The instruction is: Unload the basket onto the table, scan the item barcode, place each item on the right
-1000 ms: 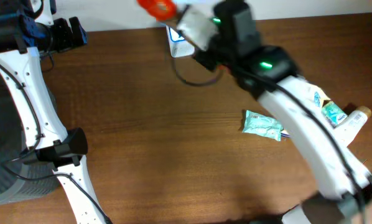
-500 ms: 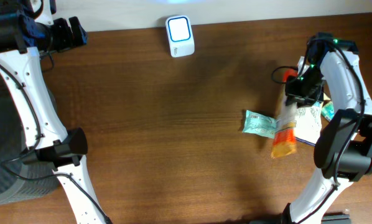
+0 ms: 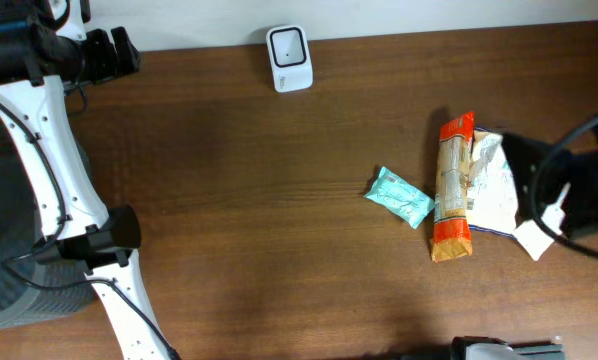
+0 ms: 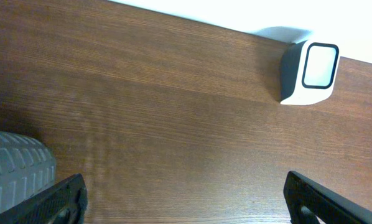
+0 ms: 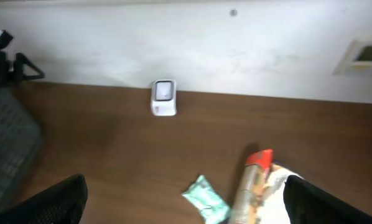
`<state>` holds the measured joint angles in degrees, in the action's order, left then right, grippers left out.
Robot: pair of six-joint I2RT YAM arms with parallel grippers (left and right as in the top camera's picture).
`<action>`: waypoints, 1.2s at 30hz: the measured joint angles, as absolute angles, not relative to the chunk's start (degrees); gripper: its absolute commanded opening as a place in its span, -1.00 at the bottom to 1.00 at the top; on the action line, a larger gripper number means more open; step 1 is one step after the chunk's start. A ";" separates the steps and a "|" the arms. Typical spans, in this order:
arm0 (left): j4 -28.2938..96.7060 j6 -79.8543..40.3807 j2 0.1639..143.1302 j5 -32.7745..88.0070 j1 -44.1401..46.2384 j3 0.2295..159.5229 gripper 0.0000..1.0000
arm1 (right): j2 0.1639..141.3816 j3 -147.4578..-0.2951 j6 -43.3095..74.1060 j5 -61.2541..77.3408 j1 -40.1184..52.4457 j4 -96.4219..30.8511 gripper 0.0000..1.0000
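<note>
Lying flat on the wooden table [image 3: 229,220], the item, a long narrow packet [image 3: 453,190] with orange ends and a paler printed middle, is sitting free ahead of the right gripper [image 5: 183,196], nearer the finger at the right of the wrist view. One long side is touching a crumpled white wrapper [image 3: 494,185], and a small teal sachet [image 3: 400,198] is lying just beside it on the other side, close below the gap between the fingers. The right gripper is standing wide open and gripping nothing; from overhead it is showing only as a dark blur. The white scanner [image 3: 288,58], with its dark rounded window, is standing well ahead of this gripper, at the table's far edge by the wall. The left gripper [image 4: 183,199] is likewise gaping fully and carrying nothing, with the scanner ahead of it toward its right-hand finger. A grey ribbed object [image 4: 15,168] is showing beside its other finger; whether it is a container, or is holding anything, I cannot tell.
</note>
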<state>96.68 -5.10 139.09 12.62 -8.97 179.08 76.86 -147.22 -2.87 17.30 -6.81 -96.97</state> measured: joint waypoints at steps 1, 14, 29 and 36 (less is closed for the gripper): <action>96.66 -5.13 139.09 12.62 -8.97 179.08 0.98 | 75.42 -147.00 -2.96 14.63 -6.81 -96.97 0.97; 96.95 -5.10 139.09 12.60 -8.97 179.08 0.98 | 14.15 -19.53 -9.87 11.20 -3.44 -0.91 0.97; 96.66 -5.10 139.09 12.60 -8.97 179.08 0.98 | 0.80 -0.69 -10.28 11.05 -2.68 -3.22 0.97; 96.68 -4.25 139.09 9.28 -8.99 179.08 0.98 | 0.80 -0.69 -10.28 11.05 -2.68 -3.22 0.97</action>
<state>96.68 -4.25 139.09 9.28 -8.99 179.08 0.80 -0.69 -10.28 11.05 -2.68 -3.22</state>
